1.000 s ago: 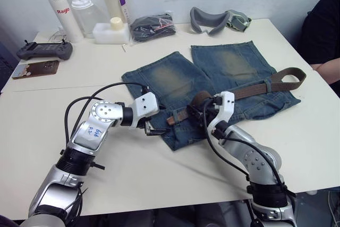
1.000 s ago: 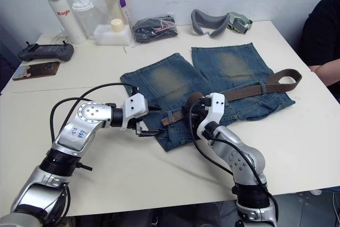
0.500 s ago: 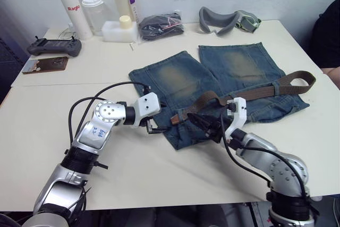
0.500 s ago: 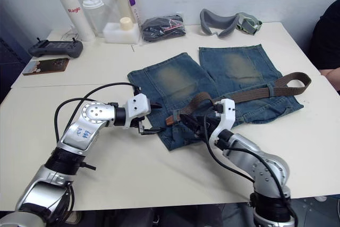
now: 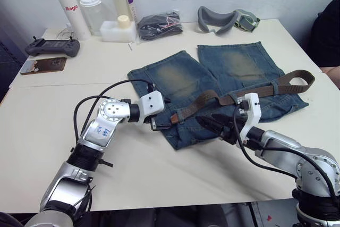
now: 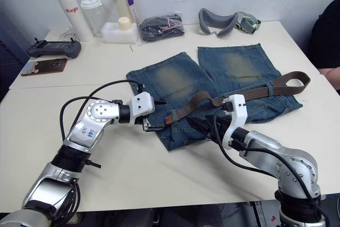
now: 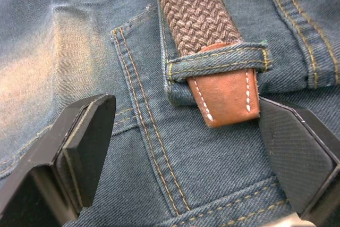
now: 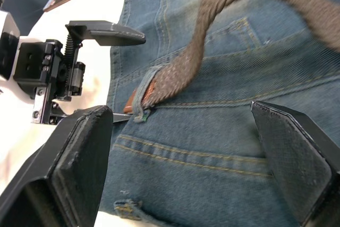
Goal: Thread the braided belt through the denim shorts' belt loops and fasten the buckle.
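The denim shorts (image 5: 212, 75) lie flat mid-table, legs pointing away from me. The braided belt (image 5: 265, 86) runs along the waistband from a curl at the right to its tan leather tip (image 7: 226, 97), which pokes out of one of the belt loops (image 7: 218, 62). My left gripper (image 7: 188, 142) is open, one finger on each side of that tip and just short of it. My right gripper (image 5: 215, 126) hovers open over the waistband just right of the tip, holding nothing. The buckle is hidden from me.
Bottles (image 5: 68, 9), a black bundle (image 5: 158, 25) and a grey goggle strap (image 5: 226, 18) line the back edge. A controller (image 5: 51, 47) and a phone (image 5: 42, 66) lie at the far left. A person (image 5: 329, 30) sits at the right edge.
My right gripper has come off the belt and drawn back to the right, now open. The belt's raised hump has sunk lower. My left gripper has edged closer to the tan tip.
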Robot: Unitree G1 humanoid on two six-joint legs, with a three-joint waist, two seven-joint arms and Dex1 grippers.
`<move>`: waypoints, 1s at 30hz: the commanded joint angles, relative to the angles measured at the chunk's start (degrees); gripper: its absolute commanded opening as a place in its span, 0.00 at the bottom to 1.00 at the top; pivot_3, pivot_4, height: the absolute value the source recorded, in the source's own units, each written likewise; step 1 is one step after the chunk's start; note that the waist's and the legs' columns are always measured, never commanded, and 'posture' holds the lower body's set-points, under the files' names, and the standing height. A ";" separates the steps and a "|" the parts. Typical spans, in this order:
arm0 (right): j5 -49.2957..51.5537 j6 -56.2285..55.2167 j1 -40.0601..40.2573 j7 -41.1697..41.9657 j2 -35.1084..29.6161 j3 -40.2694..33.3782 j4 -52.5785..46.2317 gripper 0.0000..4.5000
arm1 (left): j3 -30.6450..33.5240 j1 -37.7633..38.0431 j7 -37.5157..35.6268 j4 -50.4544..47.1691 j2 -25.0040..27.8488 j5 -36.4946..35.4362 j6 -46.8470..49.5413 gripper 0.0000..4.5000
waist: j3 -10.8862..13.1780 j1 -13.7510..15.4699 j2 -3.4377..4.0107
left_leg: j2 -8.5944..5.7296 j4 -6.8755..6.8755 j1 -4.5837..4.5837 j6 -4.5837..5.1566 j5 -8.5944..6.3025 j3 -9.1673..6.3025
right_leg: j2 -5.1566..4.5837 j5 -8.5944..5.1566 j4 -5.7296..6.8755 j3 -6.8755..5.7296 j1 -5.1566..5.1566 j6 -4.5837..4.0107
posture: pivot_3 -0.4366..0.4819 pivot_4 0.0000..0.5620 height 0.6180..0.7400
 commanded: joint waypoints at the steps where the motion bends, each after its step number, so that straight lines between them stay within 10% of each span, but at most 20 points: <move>1: 0.83 -1.51 -0.95 0.03 -0.95 -1.04 -1.25 0.98 | 0.02 -0.14 1.87 0.12 -0.54 1.59 -3.42 1.00 | 0.00 0.01 0.00 | 0.00 0.00 0.00 0.00 0.00 0.00 | 0.00 0.00 -0.01 -0.01 0.00 0.00 | 0.48 0.27 0.15; 5: -0.31 -1.90 -1.25 0.40 -1.50 -0.77 -0.54 1.00 | 0.30 0.91 3.52 0.02 -0.88 2.53 -6.27 0.82 | 0.00 -0.01 0.00 | 0.00 -0.01 0.00 0.00 0.00 0.00 | 0.00 0.01 -0.01 -0.01 0.00 0.01 | 0.48 0.27 0.15; 13: -3.30 -1.38 -1.88 1.71 -3.66 0.55 0.44 1.00 | 1.45 1.89 5.48 -0.33 -0.57 3.40 -10.54 0.01 | 0.00 0.02 0.00 | 0.00 -0.01 -0.01 0.01 0.00 0.00 | 0.01 0.02 -0.02 -0.02 0.00 0.04 | 0.48 0.27 0.15; 18: -8.65 -1.33 -1.32 3.70 -5.35 2.04 2.30 0.94 | 2.31 1.92 6.07 -0.09 0.77 3.52 -12.41 0.00 | 0.00 0.02 0.00 | 0.00 -0.01 -0.01 0.01 0.00 0.00 | 0.02 0.02 -0.02 -0.04 0.01 0.05 | 0.48 0.27 0.15; 27: -18.85 -2.40 -0.86 7.87 -4.15 4.51 6.98 0.05 | 3.57 2.51 6.05 0.33 3.75 4.79 -14.56 0.00 | 0.00 -0.08 0.00 | 0.00 -0.04 0.01 0.00 0.01 0.00 | 0.03 0.03 -0.03 -0.16 0.00 0.06 | 0.48 0.27 0.15; 30: -20.89 -2.26 -0.69 9.09 -3.41 5.01 7.75 0.01 | 4.68 3.17 5.74 0.31 5.97 4.69 -15.23 0.00 | 0.00 -0.13 0.00 | 0.00 -0.04 0.01 0.00 0.01 -0.01 | 0.03 0.03 -0.03 -0.16 0.00 0.06 | 0.48 0.27 0.15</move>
